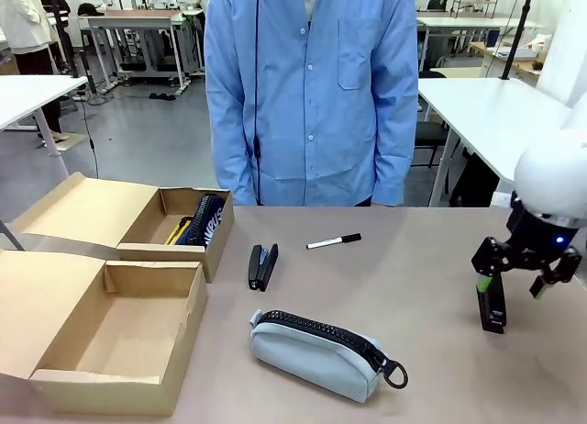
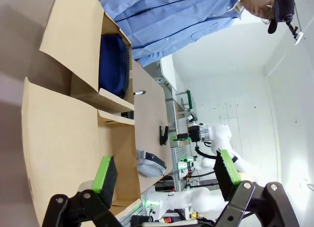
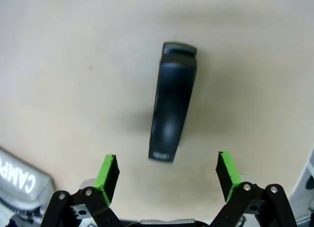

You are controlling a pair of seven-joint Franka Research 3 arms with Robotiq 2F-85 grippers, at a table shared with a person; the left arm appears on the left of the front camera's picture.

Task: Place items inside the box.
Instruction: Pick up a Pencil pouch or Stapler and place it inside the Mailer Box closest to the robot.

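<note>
I saw right fingers (image 3: 109,174) wide over black stapler (image 3: 171,116) on bench (image 1: 413,277), nothing gripped, left fingers (image 2: 105,175) also wide above cardboard box (image 2: 59,138)

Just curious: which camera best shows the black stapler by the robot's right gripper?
The right wrist view: the stapler lies whole, seen from above, before the open right gripper. The front view shows it small, partly behind a finger. The left wrist view is too distant to tell.
</note>
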